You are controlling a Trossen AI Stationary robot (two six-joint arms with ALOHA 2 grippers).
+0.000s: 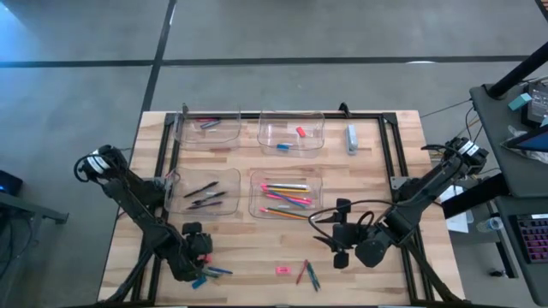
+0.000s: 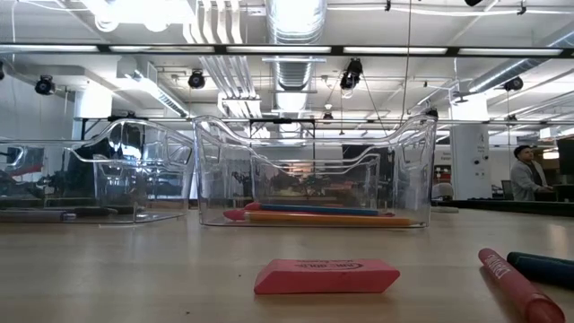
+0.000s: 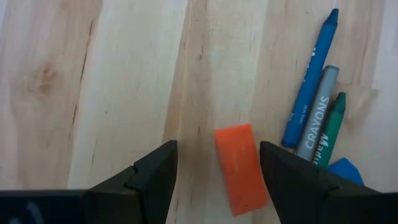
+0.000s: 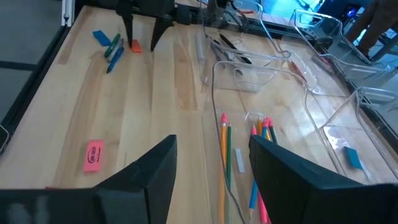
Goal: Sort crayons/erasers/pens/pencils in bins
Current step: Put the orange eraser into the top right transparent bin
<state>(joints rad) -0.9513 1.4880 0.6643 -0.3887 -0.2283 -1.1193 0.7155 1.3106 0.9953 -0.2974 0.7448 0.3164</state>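
At the table's near edge the left gripper (image 1: 199, 257) hangs with its jaws spread over an orange-red eraser (image 3: 241, 168), which lies flat on the wood between the fingers, apparently untouched, just beside three crayons (image 3: 317, 112). The right gripper (image 1: 341, 239), jaws parted and empty, hovers near a pink eraser (image 1: 282, 270). Farther back, one of the bins (image 1: 285, 193) holds the pencils (image 1: 287, 198), another the pens (image 1: 205, 195).

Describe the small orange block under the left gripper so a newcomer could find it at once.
Start at the wooden table and go to its near left corner, where the left gripper hangs open. The small orange eraser block lies flat on the wood between its dark fingers. Beside it lie blue, grey and green crayons, long and thin; it alone is short, chunky and orange.
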